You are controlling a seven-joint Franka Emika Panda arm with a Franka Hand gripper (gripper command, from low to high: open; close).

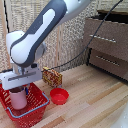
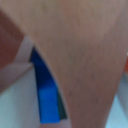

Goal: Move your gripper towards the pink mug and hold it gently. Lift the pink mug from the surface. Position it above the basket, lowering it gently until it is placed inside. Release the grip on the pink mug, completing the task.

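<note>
The pink mug (image 1: 19, 99) stands upright inside the red basket (image 1: 31, 113), low between its mesh walls at the exterior view's lower left. My gripper (image 1: 20, 89) sits right on top of the mug, its fingers closed on the rim. Up close in the wrist view, the pink mug (image 2: 85, 55) fills most of the picture, and one blue fingertip (image 2: 47, 100) lies against its wall. Whether the mug's base touches the basket floor is hidden.
A low red bowl (image 1: 59, 95) rests on the wooden floor just beside the basket. Behind it stands a small patterned woven box (image 1: 52, 76). A brown dresser (image 1: 107, 45) fills the exterior view's right, with a black cable hanging toward it.
</note>
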